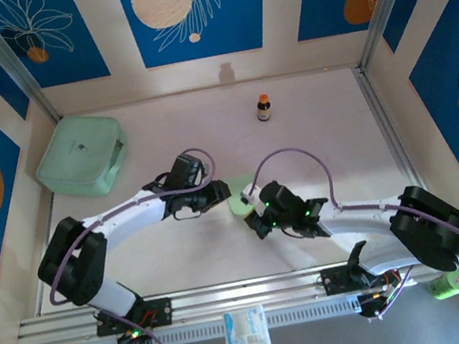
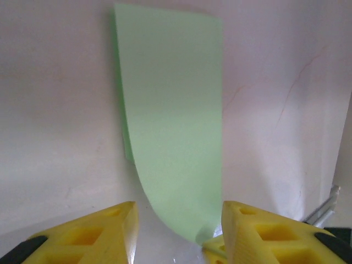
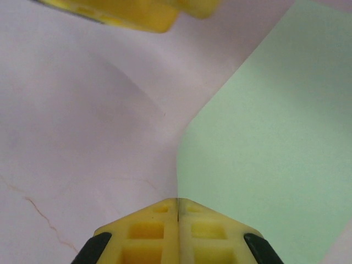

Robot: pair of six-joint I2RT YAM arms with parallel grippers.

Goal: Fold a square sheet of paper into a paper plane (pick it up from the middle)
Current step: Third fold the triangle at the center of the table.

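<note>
**A:** Entry one. What do we list?

**B:** The square sheet of paper (image 1: 240, 198), pale lime-green, plain and unmarked. We place it at mid-table (image 1: 312, 141), between the two grippers. In the left wrist view the sheet (image 2: 170, 110) runs away from the camera as a narrow strip. Its near end curls up off the surface, and a second layer peeks out along its left edge.

**A:** Entry two, the left gripper (image 2: 179, 208)?

**B:** Jaws apart, partway open. The sheet's near end sits beyond the gap, at the right gripper's tips. We see nothing clamped.

**A:** Entry three, the right gripper (image 3: 177, 201)?

**B:** Jaws pressed fully together. The sheet's (image 3: 275, 137) curved edge runs straight into the seam at the tips, so we enter it as pinched there.

**A:** Sundries?

**B:** One mint-green box (image 1: 81, 156), far left of the table. One small bottle (image 1: 264, 107) with an orange cap, upright near the back wall. Both stand well apart from the sheet.
</note>
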